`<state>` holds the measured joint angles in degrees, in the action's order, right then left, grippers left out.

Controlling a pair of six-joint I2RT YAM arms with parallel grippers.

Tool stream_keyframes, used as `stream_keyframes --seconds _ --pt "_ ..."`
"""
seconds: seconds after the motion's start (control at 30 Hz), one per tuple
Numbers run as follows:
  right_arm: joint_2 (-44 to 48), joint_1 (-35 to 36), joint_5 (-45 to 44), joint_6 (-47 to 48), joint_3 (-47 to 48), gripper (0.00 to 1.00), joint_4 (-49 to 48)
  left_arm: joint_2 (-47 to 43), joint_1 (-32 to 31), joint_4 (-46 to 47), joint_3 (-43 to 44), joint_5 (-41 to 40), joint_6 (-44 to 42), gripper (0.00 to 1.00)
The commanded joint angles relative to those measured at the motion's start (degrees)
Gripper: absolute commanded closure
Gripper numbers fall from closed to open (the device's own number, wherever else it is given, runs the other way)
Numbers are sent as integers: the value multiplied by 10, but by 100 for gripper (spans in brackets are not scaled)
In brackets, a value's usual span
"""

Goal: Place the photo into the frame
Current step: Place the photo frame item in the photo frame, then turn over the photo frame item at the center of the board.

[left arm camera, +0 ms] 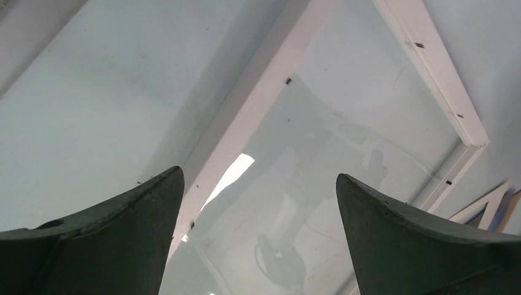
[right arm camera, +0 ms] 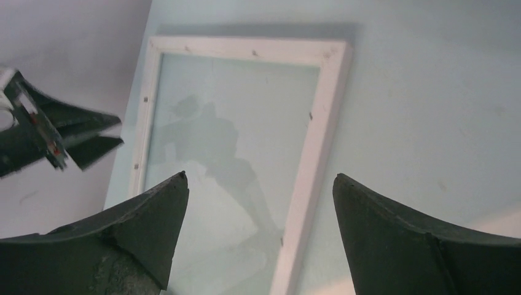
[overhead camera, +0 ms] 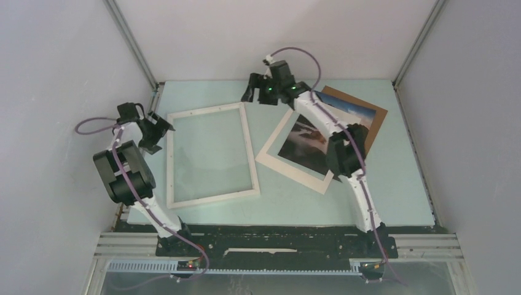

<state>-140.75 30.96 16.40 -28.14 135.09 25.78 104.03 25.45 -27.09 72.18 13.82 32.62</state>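
The white frame (overhead camera: 213,196) lies flat on the pale green table, left of centre, with glass in it. The photo (overhead camera: 301,150), a dark landscape with a wide white border, lies tilted to the frame's right, partly under my right arm. My left gripper (overhead camera: 161,134) hovers at the frame's upper left corner. It is open and empty (left arm camera: 259,174), over the frame's rail (left arm camera: 258,98). My right gripper (overhead camera: 255,95) hangs above the frame's upper right corner, open and empty (right arm camera: 260,176), with the frame's right rail (right arm camera: 313,147) below it.
A brown board (overhead camera: 376,112) with a bluish print on it lies behind the photo at the back right. White walls close in the table on the left, back and right. The left gripper (right arm camera: 61,138) shows at the left of the right wrist view.
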Motion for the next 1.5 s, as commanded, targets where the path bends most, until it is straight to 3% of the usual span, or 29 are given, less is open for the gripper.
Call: stream_keyframes --seconds 0.0,0.13,0.4,0.6,0.77,0.87,1.0,1.3,1.47 --pt "161 -29 59 28 -168 6 16 -88 -38 -22 47 -44 -40 0" --pt "330 -72 128 25 -399 6 -46 -140 -111 -28 46 -58 -47 0" --pt "560 -191 81 61 -715 10 -13 -162 -349 23 23 4 5 0" --pt "722 -342 165 29 -896 12 -19 -78 -554 79 54 20 36 0" --pt "799 -386 200 35 -984 17 48 2 -670 80 88 16 58 1" --pt "841 -390 214 6 -1033 17 29 12 -705 85 72 -4 66 2" --pt "828 -397 189 -11 -1056 17 -10 25 -714 144 15 11 107 2" --pt "693 -411 234 -30 -1075 21 -165 81 -712 157 13 -16 108 2" --pt "639 -414 256 -33 -1081 25 -205 106 -709 160 10 -16 115 2"
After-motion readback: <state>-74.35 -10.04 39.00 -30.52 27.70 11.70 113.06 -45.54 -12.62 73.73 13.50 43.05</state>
